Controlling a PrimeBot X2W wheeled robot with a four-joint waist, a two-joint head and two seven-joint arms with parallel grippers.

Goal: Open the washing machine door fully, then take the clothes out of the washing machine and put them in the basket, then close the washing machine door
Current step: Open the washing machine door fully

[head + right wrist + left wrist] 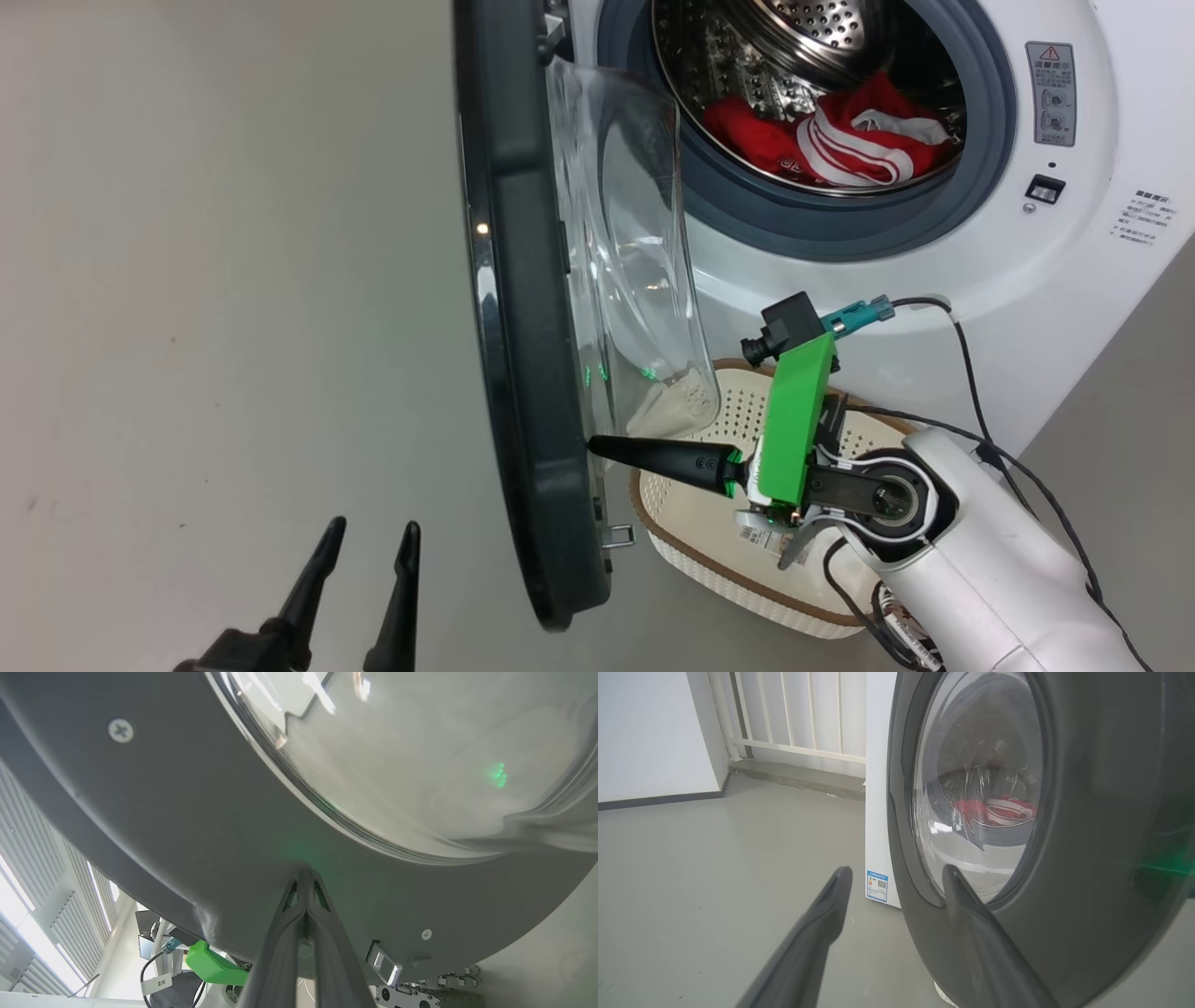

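Note:
The washing machine door (523,308) stands swung out edge-on, its black rim and clear glass bowl (635,252) toward the machine. My right gripper (597,446) is shut, its tip pressed against the door's inner rim (196,826); the fingertips (304,877) touch the dark plastic. My left gripper (369,541) stands open at the lower left, outside the door (1087,835), holding nothing. Red clothes (840,135) with white stripes lie in the steel drum of the white washing machine (934,271). They also show through the glass (994,809). The cream basket (728,551) sits on the floor below the opening, partly hidden by my right arm.
Grey floor (205,280) spreads wide to the left of the door. A black cable (971,373) loops over my right forearm. A white wall and railing (784,714) stand beyond the machine's side. The door latch (618,536) juts near the basket.

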